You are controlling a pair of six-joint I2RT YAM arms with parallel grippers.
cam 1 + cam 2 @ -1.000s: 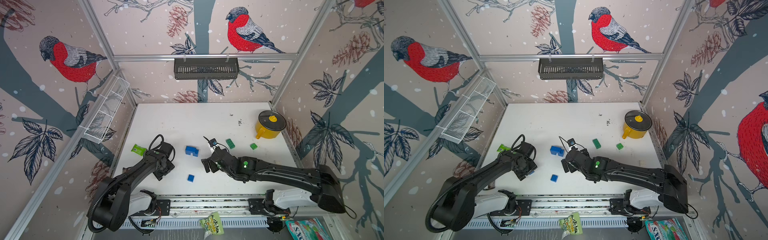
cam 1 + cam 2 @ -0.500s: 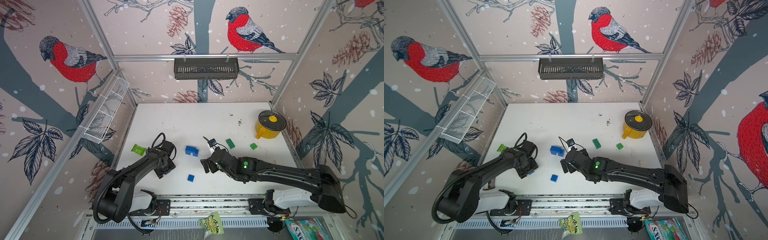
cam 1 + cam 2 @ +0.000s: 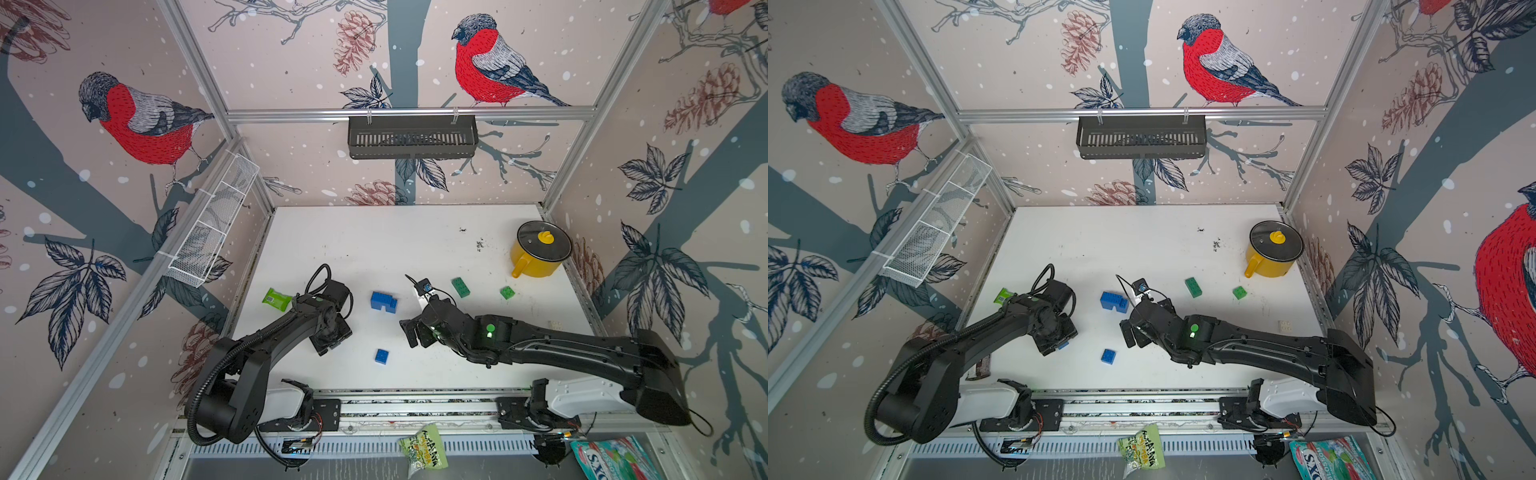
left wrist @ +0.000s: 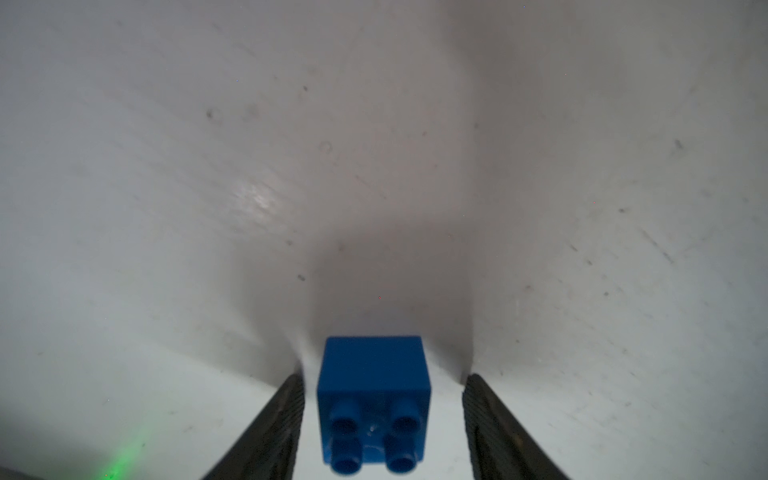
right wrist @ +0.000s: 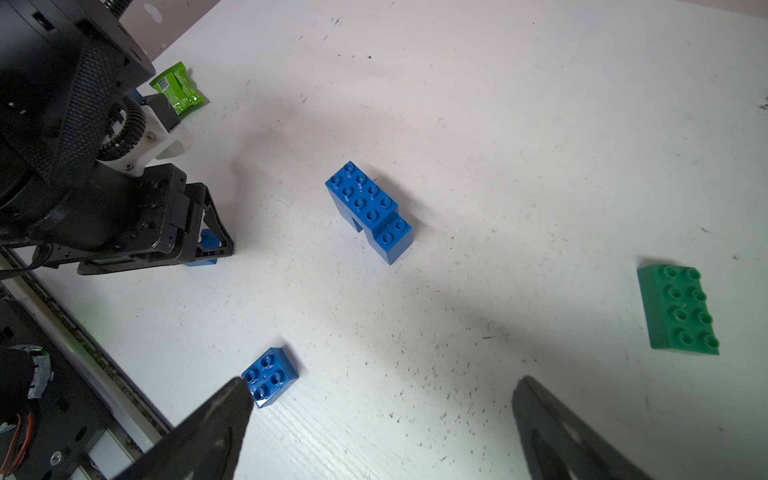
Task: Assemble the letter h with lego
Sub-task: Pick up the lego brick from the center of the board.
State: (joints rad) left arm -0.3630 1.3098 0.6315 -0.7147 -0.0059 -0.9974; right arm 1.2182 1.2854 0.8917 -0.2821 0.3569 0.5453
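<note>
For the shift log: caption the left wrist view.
Open left gripper straddles a blue brick on the white table, touching it on neither side.

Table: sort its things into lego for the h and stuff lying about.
Job: blue stepped stack, loose blue square brick, blue brick under left arm, green oblong brick, small green brick, white brick.
Lying about: green packet, yellow pot.
</note>
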